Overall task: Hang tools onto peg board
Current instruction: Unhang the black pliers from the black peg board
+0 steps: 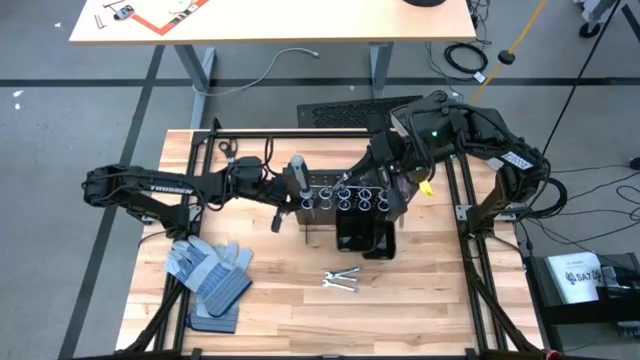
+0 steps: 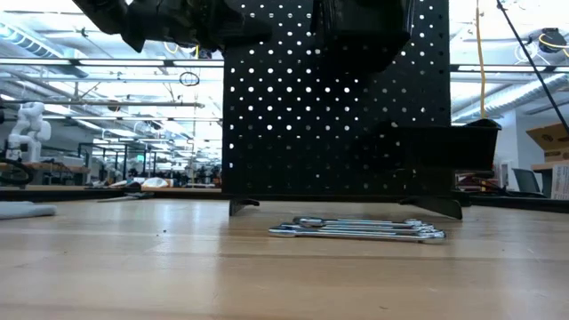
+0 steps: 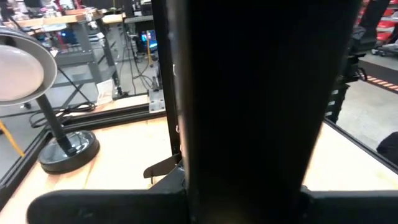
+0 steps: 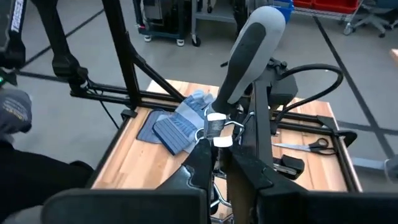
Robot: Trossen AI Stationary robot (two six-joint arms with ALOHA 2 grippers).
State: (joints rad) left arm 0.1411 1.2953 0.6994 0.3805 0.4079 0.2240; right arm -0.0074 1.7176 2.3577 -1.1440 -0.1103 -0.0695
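Note:
The peg board (image 2: 333, 107) stands upright mid-table, with its silver ring row (image 1: 345, 195) and black bin (image 1: 365, 238). The grey-handled screwdriver (image 4: 249, 56) stands tilted at the row's left end (image 1: 297, 172); what bears it is hidden. My left gripper (image 1: 283, 200) is beside its lower handle; a dark shape fills the left wrist view. My right gripper (image 4: 219, 149) is shut over the row's middle. Silver wrenches (image 1: 342, 280) lie flat before the board (image 2: 356, 229). The red-handled screwdriver and the pliers do not show. My right gripper comes from the table's right side, its shut fingertips (image 4: 211, 149) at the silver rings (image 4: 216, 124) on the board's top. I cannot tell whether they touch a ring or the board.
Blue-grey work gloves (image 1: 210, 275) lie at the near left, also in the right wrist view (image 4: 180, 124). Scissors (image 4: 311, 146) lie by the table's far frame rail. Bare wood shows around the wrenches and at the near right (image 1: 420, 310).

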